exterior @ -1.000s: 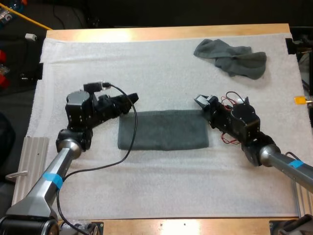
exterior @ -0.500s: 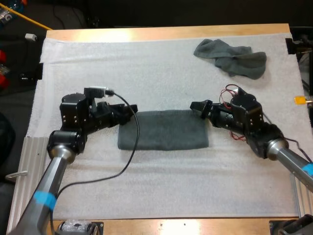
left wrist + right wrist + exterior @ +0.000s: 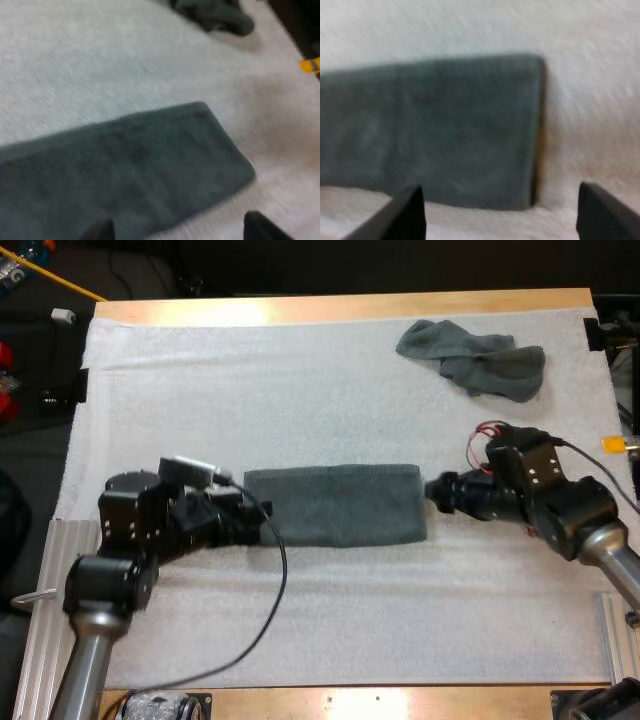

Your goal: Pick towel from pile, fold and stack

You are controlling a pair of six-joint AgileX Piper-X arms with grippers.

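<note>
High view: folded towel [image 3: 335, 505], dark grey-green, lies flat as one long rectangle in the middle of the white mat [image 3: 300, 400], long sides running left to right. Left gripper [image 3: 262, 525] is at the towel's left end, by the near-left corner; cannot tell from here if it touches the cloth. Right gripper [image 3: 437, 490] is just off the towel's right end, tips pointing left at the short edge; contact not clear. Crumpled towel [image 3: 475, 358], same colour, sits in a loose heap at the far right of the mat, well apart from the folded one and from both arms. Mat covers most of the wooden table [image 3: 340, 305]; bare wood shows along the far and near edges.

Left wrist view: left gripper [image 3: 177, 220] has its two black fingers [image 3: 102, 230] spread wide, nothing pinched. One tip is over the folded towel's [image 3: 120, 170] long edge, the other over bare mat past that edge. Towel surface smooth, its right-end corners rounded. Crumpled towel [image 3: 215, 12] lies well beyond it.

Right wrist view: right gripper [image 3: 502, 192] is also spread, fingers [image 3: 410, 210] standing apart and clear of the cloth. Folded towel [image 3: 430, 130] lies flat just ahead. One tip is by the towel's long edge, the other over bare mat past the short end. Short end looks straight, a thin shadow along it.
</note>
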